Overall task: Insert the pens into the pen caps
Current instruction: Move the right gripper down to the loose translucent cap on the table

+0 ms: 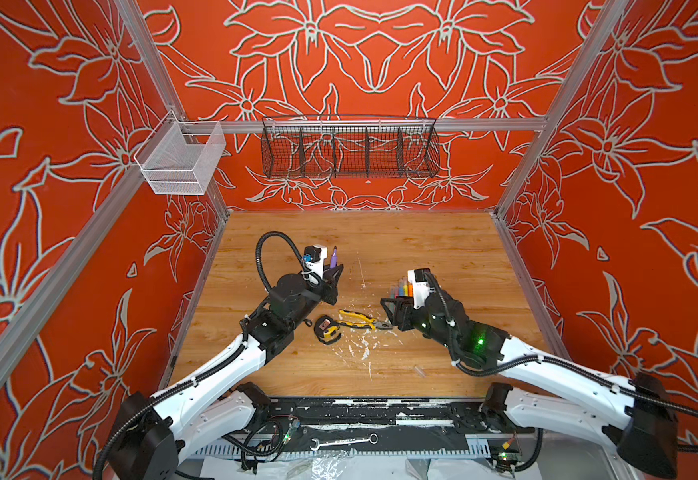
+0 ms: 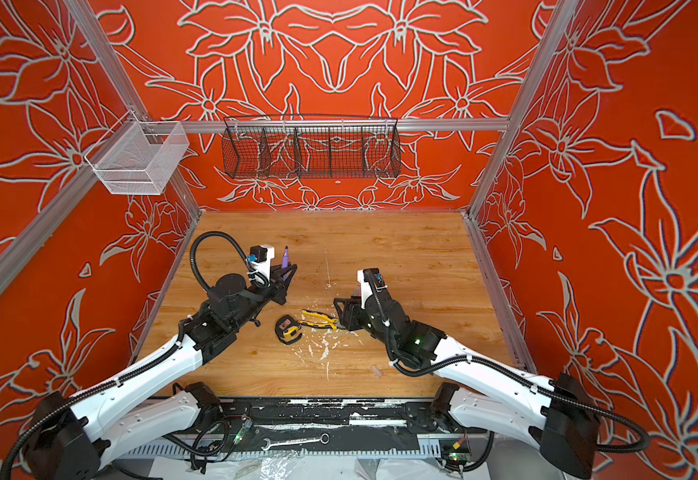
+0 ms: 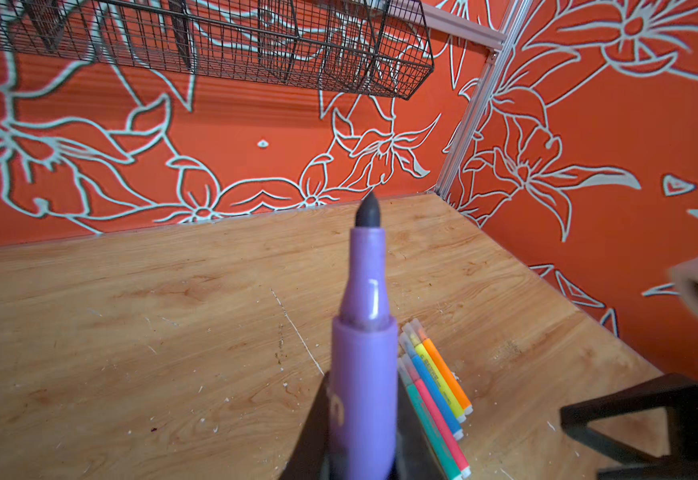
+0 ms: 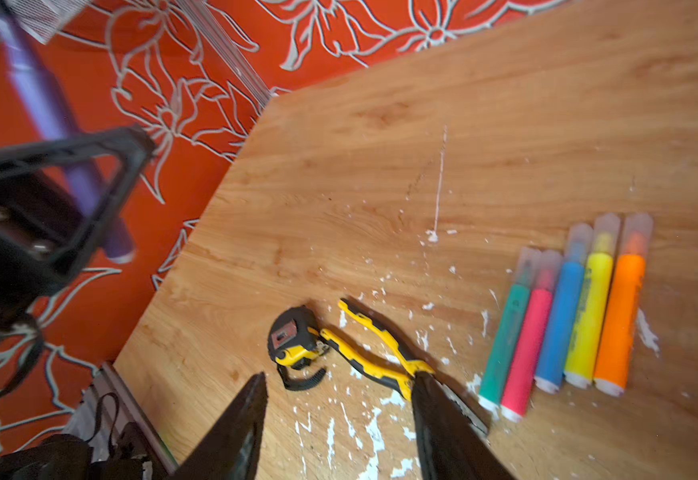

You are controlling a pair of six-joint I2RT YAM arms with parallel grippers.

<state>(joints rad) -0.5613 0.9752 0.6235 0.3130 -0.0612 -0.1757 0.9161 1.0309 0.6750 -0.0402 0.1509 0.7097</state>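
Purple and uncapped, one pen (image 3: pixel 364 365) is clamped around its barrel by the left fingers (image 3: pixel 308 440), rising tip-up above them and hanging clear of the counter (image 3: pixel 131 316). The other five pens (image 4: pixel 563 316), green, pink, blue, yellow and orange, lie side by side on the counter just beside the right fingers (image 4: pixel 235 432), each wearing a clear cap (image 4: pixel 607 228). The right fingers stand apart with nothing between them, one tip over the nose of yellow-handled pliers (image 4: pixel 401 365), a tape measure (image 4: pixel 293 345) just beyond them among white flecks (image 4: pixel 374 428).
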